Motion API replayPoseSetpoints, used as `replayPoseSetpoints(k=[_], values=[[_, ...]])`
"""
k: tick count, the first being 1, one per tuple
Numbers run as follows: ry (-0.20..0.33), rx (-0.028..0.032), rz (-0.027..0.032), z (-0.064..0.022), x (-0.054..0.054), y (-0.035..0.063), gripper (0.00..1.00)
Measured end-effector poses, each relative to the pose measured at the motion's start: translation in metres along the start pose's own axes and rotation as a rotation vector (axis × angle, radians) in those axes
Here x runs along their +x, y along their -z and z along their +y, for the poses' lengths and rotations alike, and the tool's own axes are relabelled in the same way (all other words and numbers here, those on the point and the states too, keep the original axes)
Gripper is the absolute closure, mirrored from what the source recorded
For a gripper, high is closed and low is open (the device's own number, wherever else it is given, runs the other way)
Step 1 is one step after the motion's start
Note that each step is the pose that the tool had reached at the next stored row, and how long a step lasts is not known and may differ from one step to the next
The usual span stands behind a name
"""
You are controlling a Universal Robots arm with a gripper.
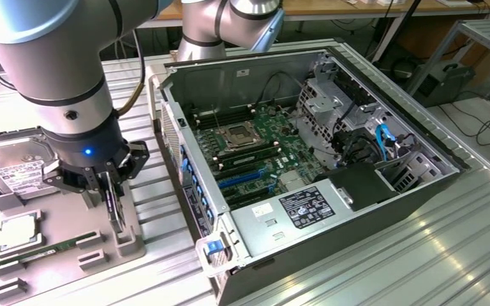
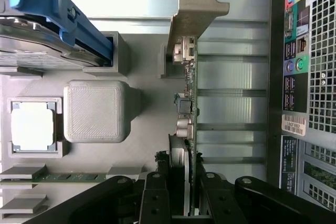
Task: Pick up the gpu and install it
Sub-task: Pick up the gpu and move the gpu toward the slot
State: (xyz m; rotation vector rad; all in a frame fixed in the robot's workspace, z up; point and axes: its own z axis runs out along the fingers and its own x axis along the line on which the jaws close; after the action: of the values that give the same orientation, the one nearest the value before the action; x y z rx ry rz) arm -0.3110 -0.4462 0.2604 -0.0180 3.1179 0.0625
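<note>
- Pick-up step, I judge: the gripper (image 2: 185, 195) pinches the gpu (image 2: 190, 98), which stands on edge over the grey tray (image 2: 149, 114) on the bench, beside the open computer case (image 1: 415, 210).
- Freeing it probably calls for a straight, upright lift.
- Hidden: the fan face, and whether the lower edge sits in its slot.

One gpu (image 2: 190, 93), one hard drive (image 1: 11, 167), one case (image 1: 415, 191).

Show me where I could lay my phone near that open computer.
Freest is the ribbed metal table beside the open black computer case, at the exterior view's lower right. The strip between case and grey plastic tray is narrow. The tray is crowded: silver hard drive, green memory stick, dark gpu card clamped by the black gripper.
</note>
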Motion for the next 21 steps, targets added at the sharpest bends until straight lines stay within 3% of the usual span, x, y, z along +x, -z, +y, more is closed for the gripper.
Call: replayPoseSetpoints(k=[21], values=[[0.000,0.0002,0.0001,0.0000,-0.0001,0.0044,0.73]])
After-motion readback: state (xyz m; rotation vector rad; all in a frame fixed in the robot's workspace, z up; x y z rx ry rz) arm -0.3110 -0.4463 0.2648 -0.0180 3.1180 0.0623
